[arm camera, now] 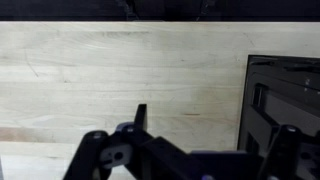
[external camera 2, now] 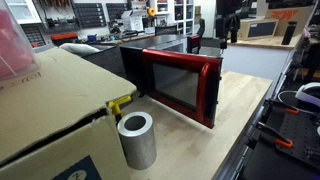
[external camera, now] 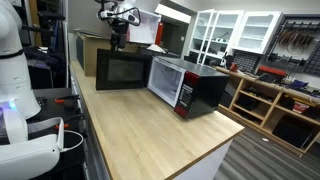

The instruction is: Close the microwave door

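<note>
The table (external camera: 140, 130) is long and made of light wood, and the task's things sit at its far end. On the left there, the door (external camera: 122, 70) stands swung wide open. Its black inside faces us in an exterior view, and a brown box (external camera: 86, 48) stands behind it. The claw (external camera: 118, 42) hangs right over the door's top edge. I cannot tell if it touches the door. I think it is up there so it can come down on the door's outer side and push it shut. In the wrist view the fingers (arm camera: 95, 158) are spread apart with nothing between them. That fits, since a push needs no grip. The same view looks down on bare wood, with the black door at the right side. To the right of the door sits the microwave (external camera: 200, 85), a black box with a red front and a dark panel. The door joins it at one side of that front and sticks out sideways from it. Seen from its outer side in an exterior view, the door (external camera 2: 180, 85) has a shiny red frame around a dark window. It looks almost as wide as the microwave. The door has a long way to swing, so I think the job has hardly begun.
</note>
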Robot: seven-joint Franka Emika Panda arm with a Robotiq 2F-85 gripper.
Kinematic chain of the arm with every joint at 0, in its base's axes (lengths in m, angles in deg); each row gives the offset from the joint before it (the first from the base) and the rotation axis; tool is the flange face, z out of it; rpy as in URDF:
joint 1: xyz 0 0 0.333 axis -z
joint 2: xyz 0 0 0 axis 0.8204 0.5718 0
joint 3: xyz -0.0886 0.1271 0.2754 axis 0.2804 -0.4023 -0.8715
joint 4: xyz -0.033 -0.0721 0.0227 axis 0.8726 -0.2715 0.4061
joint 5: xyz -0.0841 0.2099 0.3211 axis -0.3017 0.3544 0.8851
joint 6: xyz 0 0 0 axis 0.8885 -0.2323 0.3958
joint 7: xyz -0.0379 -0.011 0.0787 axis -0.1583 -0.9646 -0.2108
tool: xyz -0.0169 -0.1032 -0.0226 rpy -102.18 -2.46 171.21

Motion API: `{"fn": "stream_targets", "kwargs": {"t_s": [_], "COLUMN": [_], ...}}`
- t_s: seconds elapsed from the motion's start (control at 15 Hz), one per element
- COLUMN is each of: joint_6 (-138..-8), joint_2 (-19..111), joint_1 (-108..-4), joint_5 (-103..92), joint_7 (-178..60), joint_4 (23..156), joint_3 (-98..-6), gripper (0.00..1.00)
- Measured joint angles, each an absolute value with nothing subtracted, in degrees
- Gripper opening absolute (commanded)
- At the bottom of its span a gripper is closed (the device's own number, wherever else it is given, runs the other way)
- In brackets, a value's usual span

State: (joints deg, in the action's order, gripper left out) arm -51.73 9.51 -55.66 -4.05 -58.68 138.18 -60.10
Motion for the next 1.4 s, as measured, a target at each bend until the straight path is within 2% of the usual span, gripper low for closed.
{"fn": "stream_targets", "kwargs": {"t_s": [1.4], "joint_6": [-51.93], "joint_2": [9.55], "joint_1": [-56.27], "joint_5": [-4.44], "joint_7": [-58.62], "joint_4": [136.9], "joint_3": [-60.85], "gripper": [1.0]}}
